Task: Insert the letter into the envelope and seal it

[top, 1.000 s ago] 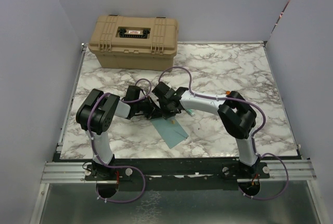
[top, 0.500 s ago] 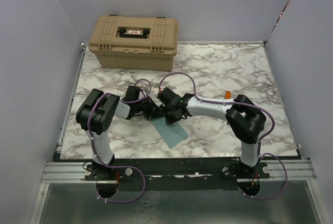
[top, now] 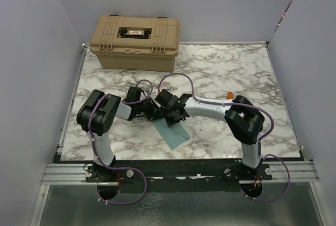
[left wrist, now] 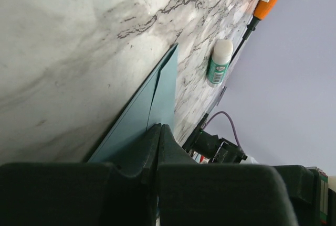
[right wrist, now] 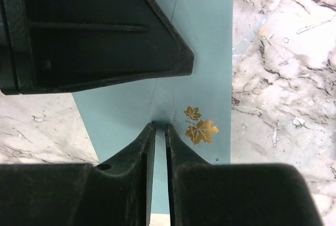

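The teal envelope (top: 173,131) lies flat on the marble table, back side up, with a gold maple-leaf mark (right wrist: 199,127) on it. My left gripper (top: 154,112) is shut, and its tips (left wrist: 159,127) rest on the envelope (left wrist: 155,97) near its seam. My right gripper (top: 168,114) meets it from the right, its tips (right wrist: 159,126) down on the envelope (right wrist: 210,53) with only a narrow slit between the jaws and nothing in it. The left gripper's finger (right wrist: 105,32) fills the top of the right wrist view. The letter is out of view.
A tan hard case (top: 135,41) stands at the back left of the table. A glue stick (left wrist: 219,63) lies just beyond the envelope. An orange-handled tool (left wrist: 268,0) lies further right, partly hidden by the right arm (top: 230,95). Grey walls close in both sides.
The right gripper has shifted slightly toward the near edge over the envelope, and its arm now covers the glue stick from above. The left arm has stayed put.
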Controlling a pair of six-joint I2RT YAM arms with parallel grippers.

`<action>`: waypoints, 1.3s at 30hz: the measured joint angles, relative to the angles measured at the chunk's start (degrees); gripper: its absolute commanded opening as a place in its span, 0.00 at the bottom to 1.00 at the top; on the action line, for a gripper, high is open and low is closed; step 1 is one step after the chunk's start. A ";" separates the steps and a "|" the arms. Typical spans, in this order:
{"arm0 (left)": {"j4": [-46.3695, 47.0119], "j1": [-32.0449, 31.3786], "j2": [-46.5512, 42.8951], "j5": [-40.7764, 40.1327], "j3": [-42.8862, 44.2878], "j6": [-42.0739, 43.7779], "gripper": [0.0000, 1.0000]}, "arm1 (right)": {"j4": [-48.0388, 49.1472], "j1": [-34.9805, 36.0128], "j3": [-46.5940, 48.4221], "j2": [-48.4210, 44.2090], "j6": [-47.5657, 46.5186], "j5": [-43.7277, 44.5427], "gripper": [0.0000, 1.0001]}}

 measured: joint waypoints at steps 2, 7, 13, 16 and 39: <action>-0.11 0.00 0.00 -0.02 0.04 0.24 0.00 | -0.22 0.13 -0.20 -0.17 0.22 0.96 0.21; -3.80 -0.02 -0.13 0.07 1.73 2.80 0.00 | -0.46 0.28 -4.09 -3.04 0.74 2.21 0.25; -10.10 -0.20 -0.50 -0.02 4.50 6.86 0.00 | -0.24 0.26 -7.80 -5.68 2.08 2.25 0.24; -11.04 -0.26 -0.55 -0.07 4.90 7.74 0.00 | 1.20 0.24 -9.77 -6.84 3.15 2.05 0.22; -24.70 -1.88 -9.62 -6.75 10.75 12.44 0.69 | -3.82 -10.12 -16.83 -30.29 9.75 2.56 0.59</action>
